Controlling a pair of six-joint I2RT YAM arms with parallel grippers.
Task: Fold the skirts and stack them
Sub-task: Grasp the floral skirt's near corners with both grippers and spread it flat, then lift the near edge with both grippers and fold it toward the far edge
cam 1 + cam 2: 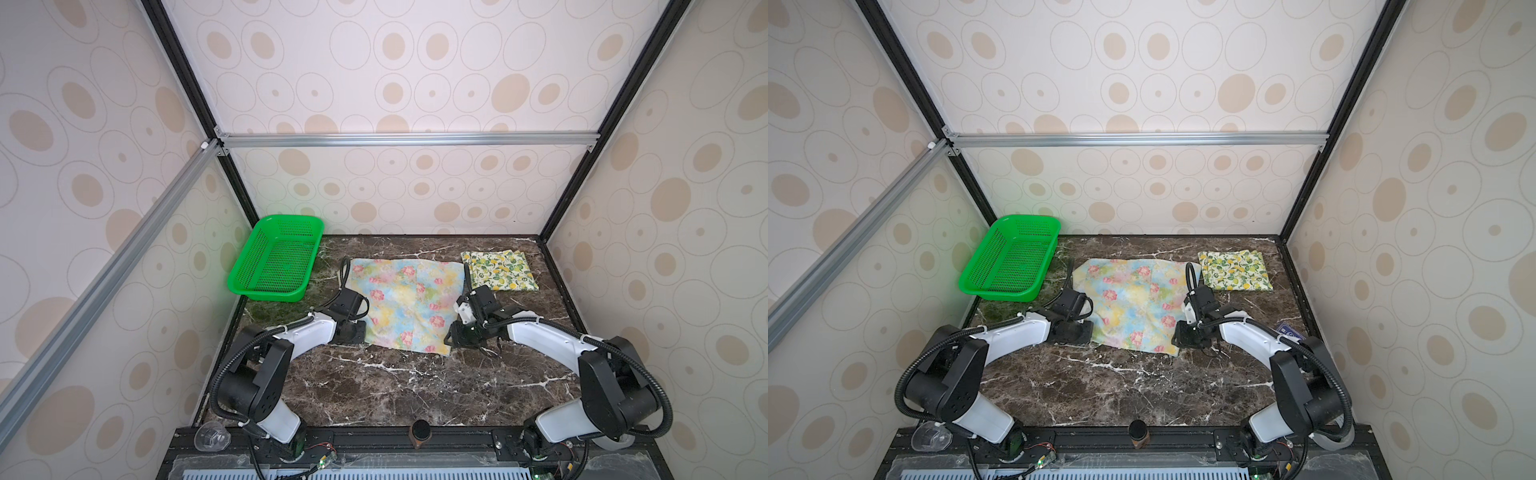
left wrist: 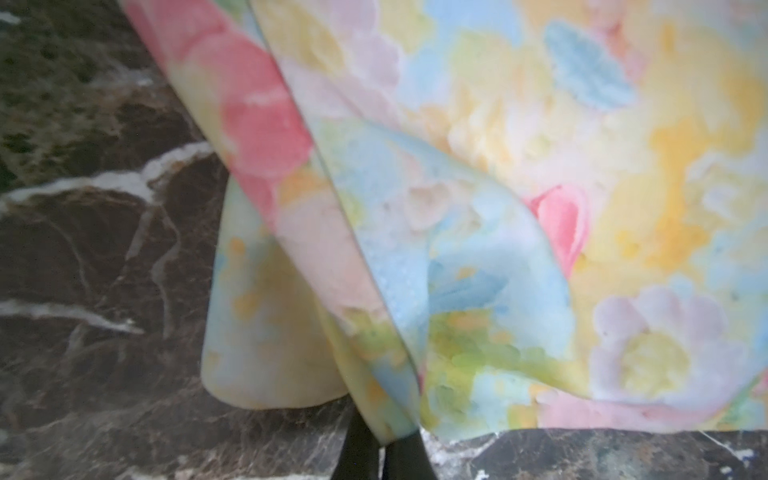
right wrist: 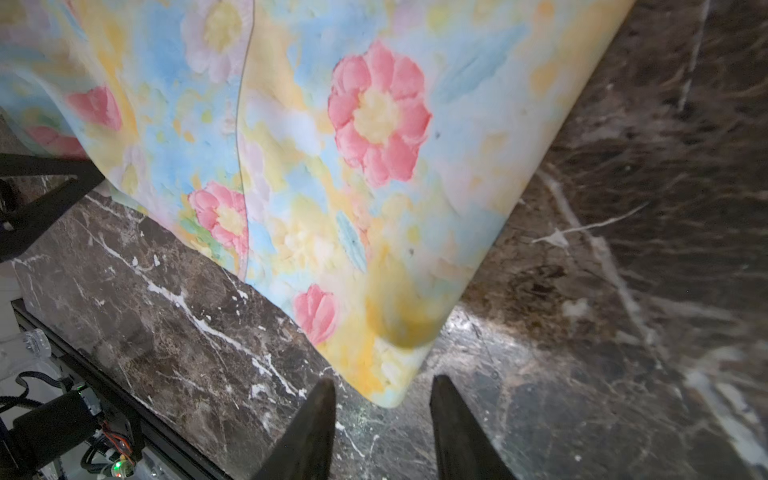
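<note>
In a top view, a pastel blue-yellow flowered cloth skirt (image 1: pixel 405 305) lies mid dark marble bench (image 1: pixel 415 386), with a folded cream lemon-print skirt (image 1: pixel 500 270) at its two o'clock. Left wrist view: the left claw (image 2: pixel 380 440) is clamped on the flowered skirt's edge. Right wrist view: the right claw (image 3: pixel 384 380) gapes around its corner.

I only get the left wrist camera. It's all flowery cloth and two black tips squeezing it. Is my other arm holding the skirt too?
Observer: Not yet. The right end effector is open, and a corner of the flowered skirt lies between its tips.
Operator: Where's the lemon one?
Observer: The lemon skirt lies folded at the far right corner of the table, beside the flowered one.
</note>
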